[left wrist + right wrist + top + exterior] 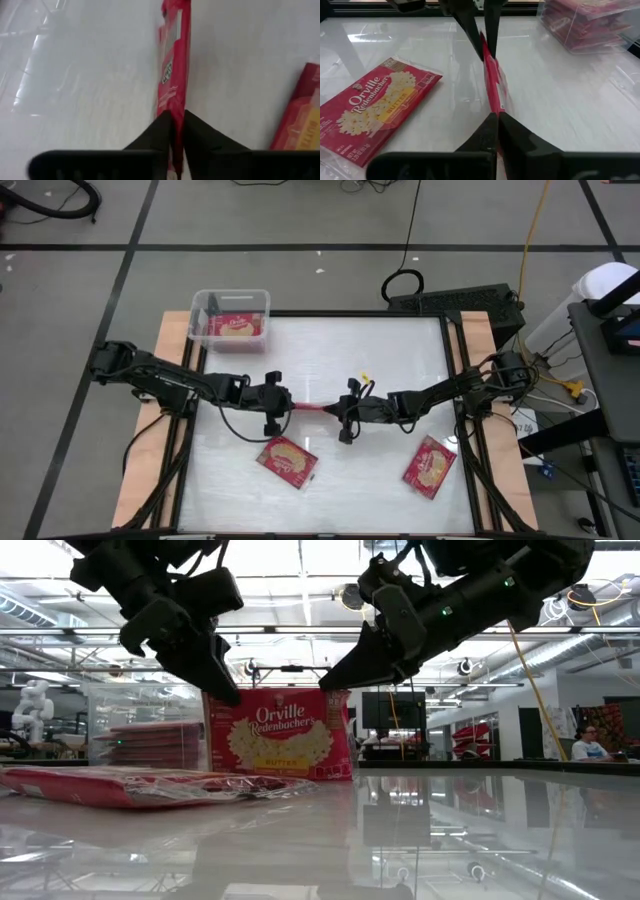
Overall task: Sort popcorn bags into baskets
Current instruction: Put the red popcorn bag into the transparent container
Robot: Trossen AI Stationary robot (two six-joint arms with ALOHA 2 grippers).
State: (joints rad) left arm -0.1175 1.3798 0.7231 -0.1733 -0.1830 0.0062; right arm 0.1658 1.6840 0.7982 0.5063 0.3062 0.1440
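I have one popcorn bag (311, 408) pinched at both ends and standing on edge above the middle of the table (400, 350): the left gripper (290, 406) has its jaws closed tight on one end, the right gripper (336, 411) has its jaws closed on the other. My worry is this shared hold. If both arms pull apart, the packet may tear or slip from one side; if one lets go late, the bag twists and drops flat. The basket (203, 308) sits at the far left corner, already holding packets, so the left arm would carry it there. Two more bags, one (287, 460) near the front centre and another (430, 467) at front right, lie flat, apart from the arms.
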